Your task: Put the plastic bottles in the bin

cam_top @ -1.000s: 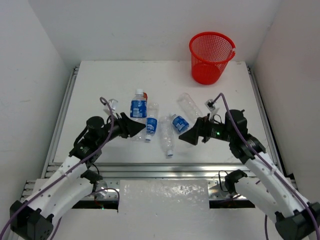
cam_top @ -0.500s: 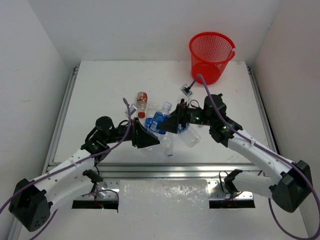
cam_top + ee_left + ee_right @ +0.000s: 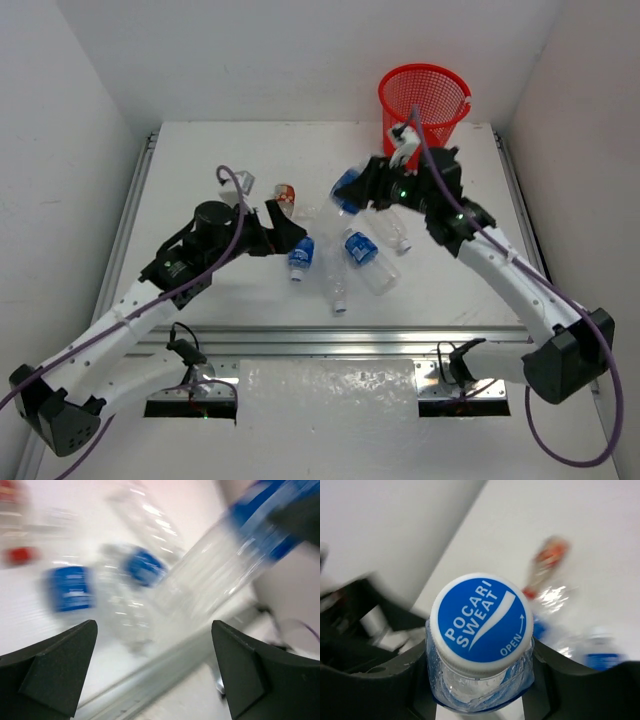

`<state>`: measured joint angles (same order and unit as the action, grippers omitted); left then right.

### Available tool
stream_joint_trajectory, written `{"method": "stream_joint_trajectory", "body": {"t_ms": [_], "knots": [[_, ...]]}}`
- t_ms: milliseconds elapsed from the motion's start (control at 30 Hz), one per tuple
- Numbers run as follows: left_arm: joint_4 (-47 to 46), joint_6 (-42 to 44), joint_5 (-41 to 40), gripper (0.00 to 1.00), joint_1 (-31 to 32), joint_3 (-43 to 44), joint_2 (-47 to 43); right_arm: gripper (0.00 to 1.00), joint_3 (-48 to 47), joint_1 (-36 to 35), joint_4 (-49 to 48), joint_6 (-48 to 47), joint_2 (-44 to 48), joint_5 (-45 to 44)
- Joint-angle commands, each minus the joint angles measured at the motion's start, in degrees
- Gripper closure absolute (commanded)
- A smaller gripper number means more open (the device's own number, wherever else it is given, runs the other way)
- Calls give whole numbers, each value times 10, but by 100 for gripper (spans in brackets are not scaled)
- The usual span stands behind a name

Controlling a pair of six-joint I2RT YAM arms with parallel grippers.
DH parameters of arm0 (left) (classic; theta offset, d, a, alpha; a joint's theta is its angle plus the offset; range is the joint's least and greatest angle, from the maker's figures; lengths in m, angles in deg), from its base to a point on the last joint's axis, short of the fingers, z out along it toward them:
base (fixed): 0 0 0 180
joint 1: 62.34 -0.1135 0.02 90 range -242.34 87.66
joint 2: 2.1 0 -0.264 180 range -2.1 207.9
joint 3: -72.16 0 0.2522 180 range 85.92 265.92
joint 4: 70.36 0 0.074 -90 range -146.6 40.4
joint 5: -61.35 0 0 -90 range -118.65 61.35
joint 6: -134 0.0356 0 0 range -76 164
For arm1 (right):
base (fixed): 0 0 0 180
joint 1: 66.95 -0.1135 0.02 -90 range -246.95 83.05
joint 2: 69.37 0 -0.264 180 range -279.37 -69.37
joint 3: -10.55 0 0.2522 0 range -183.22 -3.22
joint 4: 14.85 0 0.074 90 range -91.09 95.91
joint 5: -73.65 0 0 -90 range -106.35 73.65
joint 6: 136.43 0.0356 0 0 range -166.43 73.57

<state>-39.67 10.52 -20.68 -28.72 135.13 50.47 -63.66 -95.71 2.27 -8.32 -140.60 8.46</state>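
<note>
Nothing fancy going on around it: a plain white table (image 3: pixel 200 165) boxed in by white walls (image 3: pixel 250 60) at the back and on both sides. Silvery metal rails (image 3: pixel 127 235) run down its left and right edges, and another rail (image 3: pixel 320 338) goes across the near edge. Just in front of that near rail there's a crinkly, shiny pale sheet (image 3: pixel 328 388) in the middle, with dark gaps (image 3: pixel 190 408) on either side of it.

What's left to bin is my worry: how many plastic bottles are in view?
6. One held bottle in the right gripper; on the table: red-labelled bottle, left blue-labelled bottle, centre blue-labelled bottle, front plain bottle, right plain bottle. The bin may hide more.
</note>
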Motion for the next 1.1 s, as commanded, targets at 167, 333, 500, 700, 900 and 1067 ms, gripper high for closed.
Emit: {"method": "stream_joint_trajectory", "body": {"t_ms": [167, 333, 500, 700, 900, 1067], "knots": [[165, 47, -260, 3, -5, -17, -93, 100, -275, 140, 64, -111, -190, -329], [164, 53, -252, 3, -7, -17, -72, 100, -524, 188, 64, -193, -359, -389], [158, 60, -235, 3, -6, -20, -52, 98, -729, 209, 2, -318, -537, -432], [156, 55, -241, 0, -5, -25, -49, 2, -766, 228, -60, -363, -611, -415], [144, 43, -220, 0, -6, -22, -20, 1, -758, 227, -18, -348, -534, -418], [70, 14, -135, 0, -4, -35, 54, 1, -692, 225, 93, -276, -388, -398]]}}
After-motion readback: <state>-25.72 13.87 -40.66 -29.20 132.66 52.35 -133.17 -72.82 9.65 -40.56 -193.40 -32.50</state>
